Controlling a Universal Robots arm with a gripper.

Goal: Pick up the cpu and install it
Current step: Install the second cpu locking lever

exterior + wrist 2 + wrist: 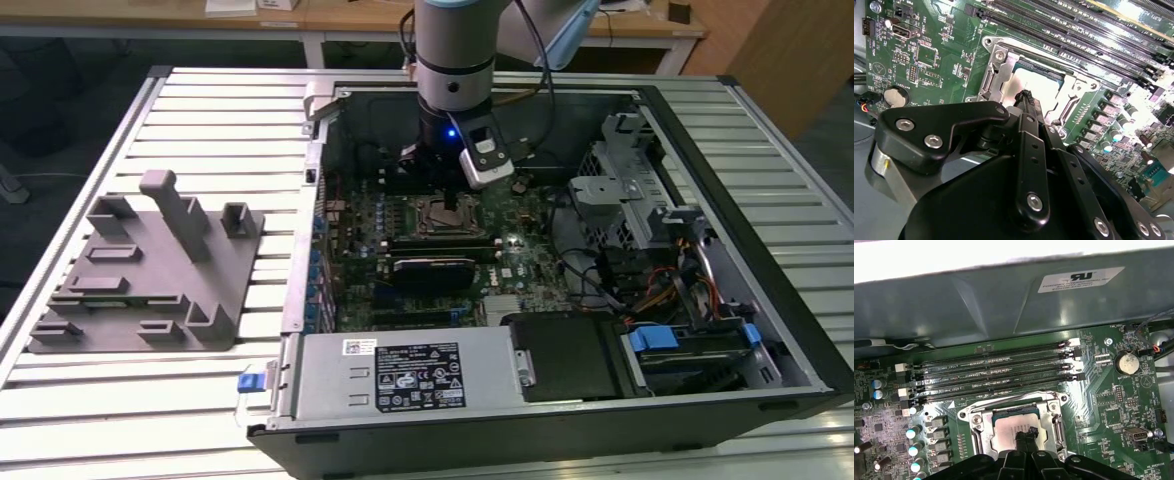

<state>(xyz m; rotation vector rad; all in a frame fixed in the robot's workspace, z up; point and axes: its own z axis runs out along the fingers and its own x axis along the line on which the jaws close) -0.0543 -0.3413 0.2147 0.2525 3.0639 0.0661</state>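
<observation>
— The cpu (1016, 423): where is it seen?

— It is seen lying flat inside the metal-edged socket frame (975, 426) on the green motherboard (1114, 405), its pale silvery top ringed by a thin darker rim. In the second wrist view the chip (1036, 82) is framed by the same bright bracket (995, 70).

— And the gripper (1025, 433)?

— It is held directly over the chip, with its two black fingertips (1025, 98) brought close together at the chip's surface. Nothing is seen clamped between them; whether the chip is touched cannot be told.

— What is shown from outside?

— The arm (454, 50) is seen reaching down into an open computer case (747, 250) laid on a slatted metal table (200, 110). A grey moulded holder (147, 270) is set on the table at the exterior view's left, well apart from the case.

— What lies beside the socket?

— Four long memory slots (994, 375) are set just beside it, and a round coin battery (1128, 361) is mounted near the board's edge.
</observation>
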